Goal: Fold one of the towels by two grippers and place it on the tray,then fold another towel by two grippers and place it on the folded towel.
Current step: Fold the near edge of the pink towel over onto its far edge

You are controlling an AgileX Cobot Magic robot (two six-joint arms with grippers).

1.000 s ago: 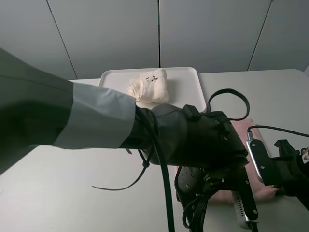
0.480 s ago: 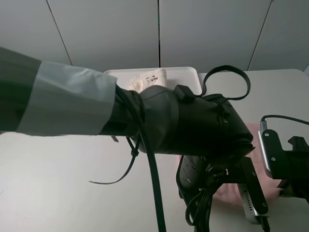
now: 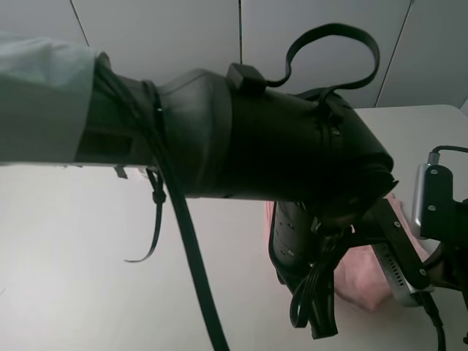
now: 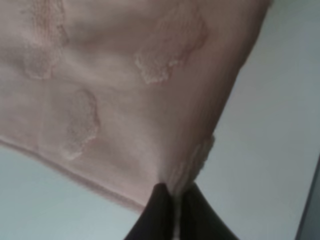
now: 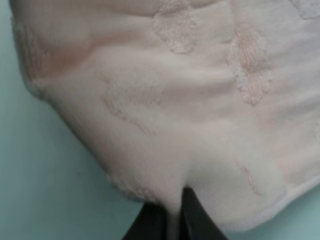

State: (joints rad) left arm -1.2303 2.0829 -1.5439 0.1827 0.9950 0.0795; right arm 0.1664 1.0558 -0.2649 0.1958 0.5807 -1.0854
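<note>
You have both tools pinched shut on the pink towel (image 3: 358, 284), the left tool (image 4: 172, 192) on 1 border and the right tool (image 5: 172, 201) on another, so the cloth hangs between them toward the table's (image 3: 66, 248) near right corner; the tray shows nowhere.

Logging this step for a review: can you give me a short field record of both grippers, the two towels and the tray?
left gripper: shut on an edge of the pink towel
right gripper: shut on another edge of the pink towel
pink towel: pinched by both grippers, bunched, low on the right of the high view
table: white, bare where it shows
tray: hidden behind the left arm in the high view
cream towel: not visible in any view
</note>
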